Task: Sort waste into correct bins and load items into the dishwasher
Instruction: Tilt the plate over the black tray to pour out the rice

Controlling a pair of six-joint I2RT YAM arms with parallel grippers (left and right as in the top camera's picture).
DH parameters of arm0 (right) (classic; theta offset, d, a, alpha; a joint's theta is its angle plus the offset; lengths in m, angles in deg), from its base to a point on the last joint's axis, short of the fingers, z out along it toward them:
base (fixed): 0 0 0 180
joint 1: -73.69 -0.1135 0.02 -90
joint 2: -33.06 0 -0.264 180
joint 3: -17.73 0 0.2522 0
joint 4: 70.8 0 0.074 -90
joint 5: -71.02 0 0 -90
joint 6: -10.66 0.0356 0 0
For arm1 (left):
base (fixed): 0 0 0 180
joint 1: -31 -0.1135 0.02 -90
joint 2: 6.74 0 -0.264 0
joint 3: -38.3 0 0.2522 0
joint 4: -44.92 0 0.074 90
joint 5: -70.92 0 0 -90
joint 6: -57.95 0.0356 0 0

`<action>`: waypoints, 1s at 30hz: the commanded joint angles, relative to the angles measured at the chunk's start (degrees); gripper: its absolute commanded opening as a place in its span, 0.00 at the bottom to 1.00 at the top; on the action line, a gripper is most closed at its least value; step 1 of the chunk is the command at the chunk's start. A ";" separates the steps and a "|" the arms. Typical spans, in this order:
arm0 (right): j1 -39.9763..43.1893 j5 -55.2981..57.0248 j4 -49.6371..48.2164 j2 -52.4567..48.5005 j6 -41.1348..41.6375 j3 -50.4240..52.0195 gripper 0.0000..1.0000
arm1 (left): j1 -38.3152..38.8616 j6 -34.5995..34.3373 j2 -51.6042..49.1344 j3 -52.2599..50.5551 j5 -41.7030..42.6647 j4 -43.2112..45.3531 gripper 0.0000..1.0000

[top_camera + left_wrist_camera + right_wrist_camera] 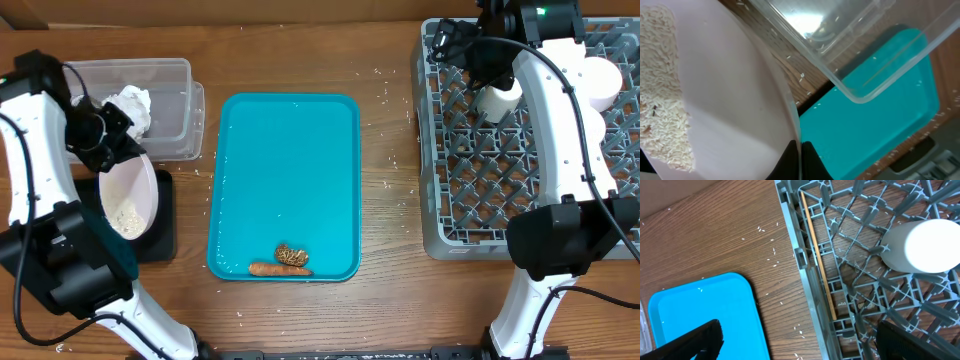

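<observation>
Left of the teal tray [285,170], my left tool [801,156] pinches the plate [730,100] by its rim, tilted so the rice [660,75] slides toward the black tray [166,240] below. Right of it, my right tool [797,332] hangs open over the dishwasher [460,190].

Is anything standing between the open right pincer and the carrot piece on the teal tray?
Nothing tall. Between the right pincer and the carrot piece lie the dish rack's grid and low wall, bare table with scattered rice grains, and part of the teal tray.

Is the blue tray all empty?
No, a carrot piece and a brown lump lie on the blue tray near its front edge.
</observation>
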State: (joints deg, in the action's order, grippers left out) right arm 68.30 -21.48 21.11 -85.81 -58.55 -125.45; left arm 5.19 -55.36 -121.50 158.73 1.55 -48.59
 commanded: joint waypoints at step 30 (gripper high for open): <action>-0.22 0.50 -0.20 0.85 0.07 -1.16 1.00 | -15.56 16.72 2.34 1.42 27.19 -5.99 0.04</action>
State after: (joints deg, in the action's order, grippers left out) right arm 68.30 -21.50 21.09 -85.81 -58.57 -125.45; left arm -8.23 -42.77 -121.50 158.73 23.62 -53.57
